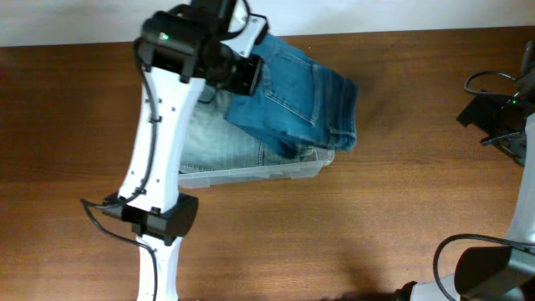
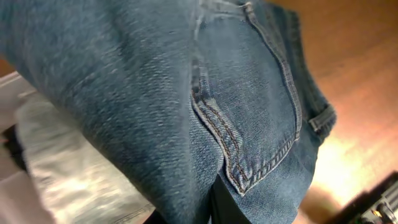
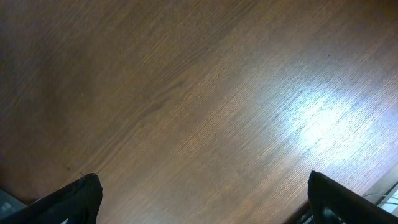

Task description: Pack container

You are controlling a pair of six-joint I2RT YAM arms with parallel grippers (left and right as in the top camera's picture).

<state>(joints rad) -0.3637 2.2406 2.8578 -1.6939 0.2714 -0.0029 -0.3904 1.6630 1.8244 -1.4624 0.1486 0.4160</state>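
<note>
While my left hand clamps the blue jeans, they drape over the container on the bench, atop paler denim. My right hand hangs wide open, well apart.

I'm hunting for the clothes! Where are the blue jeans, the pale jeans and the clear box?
blue jeans (image 1: 297, 96), overhead view, on the folded middle.
pale jeans (image 1: 219, 144), overhead view, on the part inside the box.
clear box (image 1: 276, 172), overhead view, on its front wall.
</note>
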